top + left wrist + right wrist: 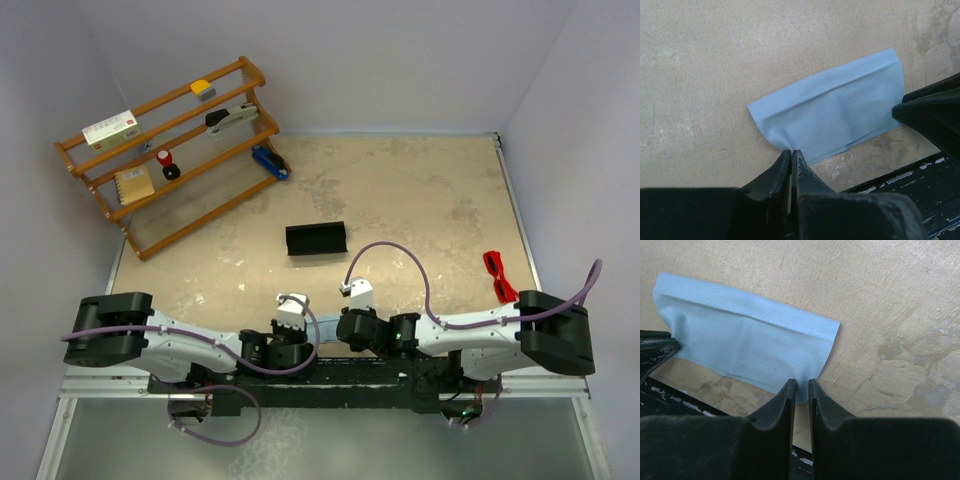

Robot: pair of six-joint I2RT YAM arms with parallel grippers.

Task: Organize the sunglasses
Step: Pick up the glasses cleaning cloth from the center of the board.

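Left tool [791,154] together, right tool [801,385] slightly apart, flanking blue cloth [830,115]; sunglasses [496,273] lie apart.

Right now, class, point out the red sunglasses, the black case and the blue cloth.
red sunglasses [497,276]: top view, middle of frame
black case [316,240]: top view, front wall
blue cloth [835,114]: left wrist view, centre of fabric

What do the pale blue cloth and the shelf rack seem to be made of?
The pale blue cloth looks like soft matte fabric, perhaps microfibre: it lies folded limply with a fine nap. The shelf rack looks like varnished wood: orange-brown rails with slight sheen; bamboo is possible.
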